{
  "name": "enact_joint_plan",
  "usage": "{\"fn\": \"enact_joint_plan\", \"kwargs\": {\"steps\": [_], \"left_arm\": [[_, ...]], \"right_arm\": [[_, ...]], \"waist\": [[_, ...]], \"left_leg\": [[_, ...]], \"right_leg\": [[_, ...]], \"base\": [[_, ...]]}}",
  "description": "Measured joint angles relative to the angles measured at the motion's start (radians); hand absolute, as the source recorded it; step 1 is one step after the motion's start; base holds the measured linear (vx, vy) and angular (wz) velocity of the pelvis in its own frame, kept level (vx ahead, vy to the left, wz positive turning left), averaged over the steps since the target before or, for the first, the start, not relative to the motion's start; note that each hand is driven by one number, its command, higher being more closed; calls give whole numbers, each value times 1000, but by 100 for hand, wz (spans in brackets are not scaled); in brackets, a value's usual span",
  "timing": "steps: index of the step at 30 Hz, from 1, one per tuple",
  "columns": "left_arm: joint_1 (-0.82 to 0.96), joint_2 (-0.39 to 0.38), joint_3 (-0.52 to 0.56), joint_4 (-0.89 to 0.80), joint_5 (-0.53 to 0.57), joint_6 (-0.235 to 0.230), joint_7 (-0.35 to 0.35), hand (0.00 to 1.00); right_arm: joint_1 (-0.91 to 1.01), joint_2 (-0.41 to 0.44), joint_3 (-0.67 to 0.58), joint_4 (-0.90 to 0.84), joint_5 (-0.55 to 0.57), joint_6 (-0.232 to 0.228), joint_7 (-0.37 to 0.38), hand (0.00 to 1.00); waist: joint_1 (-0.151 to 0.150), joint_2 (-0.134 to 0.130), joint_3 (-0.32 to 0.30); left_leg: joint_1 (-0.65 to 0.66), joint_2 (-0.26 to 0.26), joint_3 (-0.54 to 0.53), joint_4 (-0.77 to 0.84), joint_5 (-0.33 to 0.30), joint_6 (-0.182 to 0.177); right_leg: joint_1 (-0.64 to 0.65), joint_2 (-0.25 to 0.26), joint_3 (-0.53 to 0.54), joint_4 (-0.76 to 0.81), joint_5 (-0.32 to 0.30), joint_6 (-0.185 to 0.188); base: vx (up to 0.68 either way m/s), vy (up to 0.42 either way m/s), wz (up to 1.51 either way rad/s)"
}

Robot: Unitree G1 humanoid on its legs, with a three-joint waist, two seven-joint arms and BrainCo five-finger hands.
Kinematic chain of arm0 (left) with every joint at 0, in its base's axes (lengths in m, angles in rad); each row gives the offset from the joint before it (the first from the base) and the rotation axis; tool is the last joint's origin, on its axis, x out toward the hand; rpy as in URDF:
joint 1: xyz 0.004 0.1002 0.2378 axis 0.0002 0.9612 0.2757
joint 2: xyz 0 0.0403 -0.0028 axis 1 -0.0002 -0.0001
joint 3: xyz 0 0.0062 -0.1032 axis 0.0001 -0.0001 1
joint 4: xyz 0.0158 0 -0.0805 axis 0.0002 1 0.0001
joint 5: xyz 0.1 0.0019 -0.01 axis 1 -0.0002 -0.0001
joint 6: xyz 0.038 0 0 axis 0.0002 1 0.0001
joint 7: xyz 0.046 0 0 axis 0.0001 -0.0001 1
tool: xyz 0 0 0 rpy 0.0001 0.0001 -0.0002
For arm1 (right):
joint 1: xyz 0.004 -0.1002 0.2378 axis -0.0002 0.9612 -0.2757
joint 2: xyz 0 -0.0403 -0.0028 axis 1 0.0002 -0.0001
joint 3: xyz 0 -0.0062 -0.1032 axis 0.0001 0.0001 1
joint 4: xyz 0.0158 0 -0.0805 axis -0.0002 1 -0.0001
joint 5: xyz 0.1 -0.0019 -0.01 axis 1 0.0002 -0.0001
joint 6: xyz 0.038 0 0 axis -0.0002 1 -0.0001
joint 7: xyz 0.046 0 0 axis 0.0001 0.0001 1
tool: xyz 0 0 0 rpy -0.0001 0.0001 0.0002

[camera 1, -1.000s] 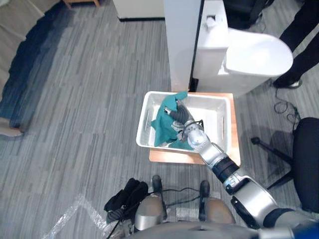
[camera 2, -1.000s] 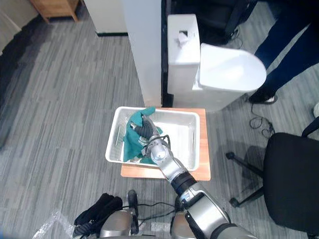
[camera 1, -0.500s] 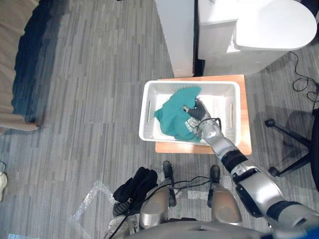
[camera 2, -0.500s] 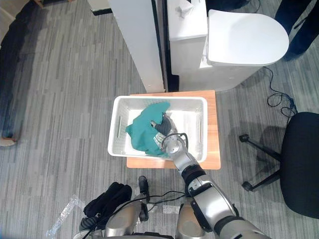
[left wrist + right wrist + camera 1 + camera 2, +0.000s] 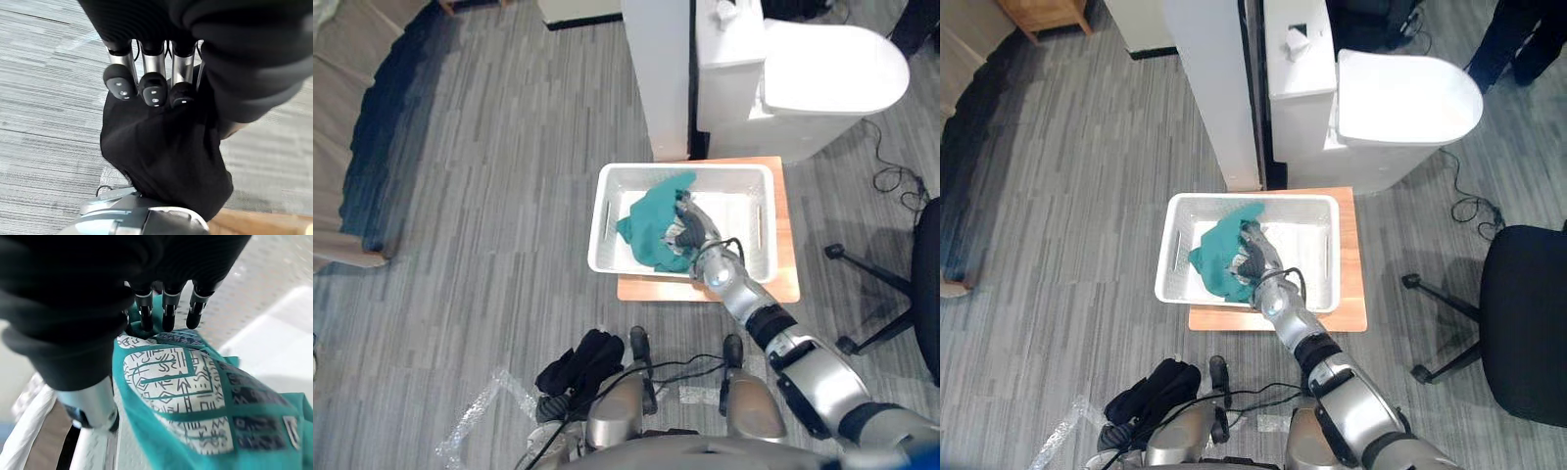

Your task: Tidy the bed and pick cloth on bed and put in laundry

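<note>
**Though the cloth is in the basket, a snag could drag it out**

From where I stand, the teal cloth (image 5: pixel 654 223) is bunched in the left half of the white basket (image 5: pixel 604 220). The basket sits on a low wooden board (image 5: pixel 783 279) in front of the toilet (image 5: pixel 822 73). The robot's right hand (image 5: pixel 693 230) reaches down into the basket and rests on top of the cloth. Seen close, its fingers (image 5: pixel 168 308) are fairly straight and set close together. Their dark tips touch a raised fold, and I can make out nothing pinched. The left hand (image 5: pixel 153 73) hangs low near the floor, fingers curled and holding a black cloth.

The drop looks as good as done, so I'd say the risk lies in the pull-back. If a fingertip catches that fold as the arm lifts, the cloth could ride up and spill over the near rim onto the floor. A sideways drag could also nudge the light basket toward the board's edge
</note>
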Motion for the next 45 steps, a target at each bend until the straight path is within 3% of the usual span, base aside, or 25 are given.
{"fn": "enact_joint_plan", "kwargs": {"steps": [3,12,17,23,29,36,45], "left_arm": [[-2,14,2,20,2,3,1,100],[6,10,30,31,30,43,1,100],[11,11,33,30,32,46,1,100],[18,10,51,30,40,50,0,100],[32,11,51,30,41,67,0,100],[60,1,81,33,40,83,1,100],[67,-24,141,71,36,89,0,100]], "right_arm": [[16,6,22,-30,0,0,3,0],[105,-25,14,-218,2,-2,8,0],[133,-72,-51,-224,2,-6,7,0],[240,-156,-267,-251,14,1,-27,0],[404,-176,-481,-239,65,22,-82,0],[572,-104,-646,-76,220,32,-119,0],[678,55,-664,187,366,29,-100,0]], "waist": [[0,-23,-13],[-3,-32,-78],[-3,-39,-96],[-8,-49,-111],[-45,-48,-143],[-59,-49,-200],[-55,-52,-245]], "left_leg": [[5,8,12,-1,7,9],[28,19,32,-5,3,7],[51,20,35,-5,-3,12],[58,15,33,-3,-9,12],[70,12,28,-5,-13,13],[89,12,24,-6,-26,6],[121,16,43,-6,-44,4]], "right_leg": [[8,14,10,-19,17,-7],[41,30,26,-69,41,-3],[71,29,26,-87,47,-9],[80,28,25,-90,47,-8],[93,27,22,-93,42,-6],[108,26,21,-93,25,1],[139,27,22,-97,11,-8]], "base": [[-84,-30,-12],[-20,-20,-7],[43,-3,-2],[52,9,0],[0,0,0],[0,0,0],[3,0,0]]}}
